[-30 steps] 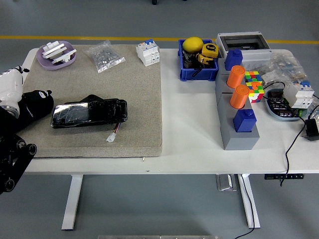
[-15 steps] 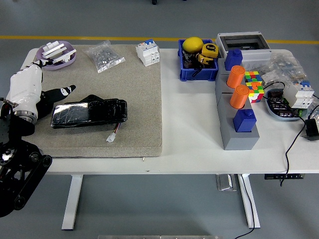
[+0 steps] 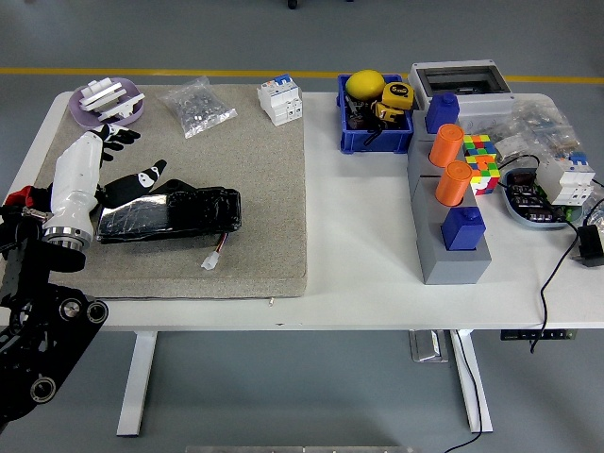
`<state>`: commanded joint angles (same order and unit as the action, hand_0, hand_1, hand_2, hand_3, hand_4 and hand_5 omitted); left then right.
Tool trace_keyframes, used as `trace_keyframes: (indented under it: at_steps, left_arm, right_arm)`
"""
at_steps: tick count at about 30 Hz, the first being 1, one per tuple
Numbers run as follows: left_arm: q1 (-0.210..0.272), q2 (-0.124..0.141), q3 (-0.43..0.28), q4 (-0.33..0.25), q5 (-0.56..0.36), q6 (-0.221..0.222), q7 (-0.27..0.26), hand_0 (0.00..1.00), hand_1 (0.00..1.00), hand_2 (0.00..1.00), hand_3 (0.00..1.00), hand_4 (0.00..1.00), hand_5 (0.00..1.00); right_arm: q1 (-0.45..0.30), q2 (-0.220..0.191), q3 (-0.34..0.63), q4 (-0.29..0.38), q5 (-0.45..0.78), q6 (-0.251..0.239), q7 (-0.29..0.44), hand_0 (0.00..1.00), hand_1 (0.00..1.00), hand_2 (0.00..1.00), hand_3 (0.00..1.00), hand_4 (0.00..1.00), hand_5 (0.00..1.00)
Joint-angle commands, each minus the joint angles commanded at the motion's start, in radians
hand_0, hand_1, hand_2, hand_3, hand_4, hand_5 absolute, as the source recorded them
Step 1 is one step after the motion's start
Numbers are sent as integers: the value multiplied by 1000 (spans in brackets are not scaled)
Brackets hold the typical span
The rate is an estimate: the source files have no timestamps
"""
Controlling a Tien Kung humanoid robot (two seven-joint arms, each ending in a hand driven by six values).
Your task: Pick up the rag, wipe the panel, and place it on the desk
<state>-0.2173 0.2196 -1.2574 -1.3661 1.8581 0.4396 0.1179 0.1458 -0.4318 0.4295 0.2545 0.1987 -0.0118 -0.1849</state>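
- The left hand [image 3: 104, 165] reaches in from the lower left over the grey mat [image 3: 255, 217], its white back toward the camera; the black fingers [image 3: 121, 135] look spread and loose, the thumb pointing past the far side of the black panel [image 3: 170, 213], nothing held. Whether the palm touches the mat I cannot tell.
- The arm behind the hand is cut off by the left edge.
- The black panel lies flat on the mat's near left part, wrapped in shiny film, its left end partly hidden by the hand. A small white connector [image 3: 211, 261] on a short lead lies just in front of it.
- No cloth shows clearly; the dark crumpled bit at the panel's upper left could be a rag, but it is too dark to tell.
- The purple dish [image 3: 85, 113] at the far left corner holds white parts, too small to identify.
- The clear bag [image 3: 196, 106] on the mat holds small hardware, not readable.
- The blue bin [image 3: 377, 140] holds a yellow ball and a yellow tape measure [image 3: 394, 97]; its label is too small to read.
- On the right, a grey block [image 3: 451, 260] carries two orange cylinders [image 3: 454, 182], with a colour cube [image 3: 479, 160] just beside.
- Cables at the right edge are cut off.
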Motion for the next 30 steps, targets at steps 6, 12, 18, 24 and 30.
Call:
trace_keyframes:
  at_steps: [6,12,18,24,30]
  left_arm:
    - [-6,13,-35,5,-243,-64,-124,469,554,568,577,778,201]
    - [-9,22,-79,30,-503,-167,-190,483,551,565,573,765,177]
    - [-2,27,-110,53,-750,-249,-224,485,550,563,576,771,177]
    - [4,24,-122,60,-914,-289,-256,485,564,566,579,799,199]
    - [6,21,-122,60,-937,-294,-262,484,568,566,579,807,215]
  right_arm:
    - [-1,2,-1,-1,2,0,1,746,276,642,610,998,548]
    - [-1,2,1,0,1,-1,3,746,278,642,610,998,547]
    - [-2,1,-5,0,4,0,2,746,278,642,611,998,548]
    - [-4,0,-6,1,5,1,1,746,278,642,611,998,547]
    - [-2,-1,-5,1,3,-2,2,747,278,642,611,998,548]
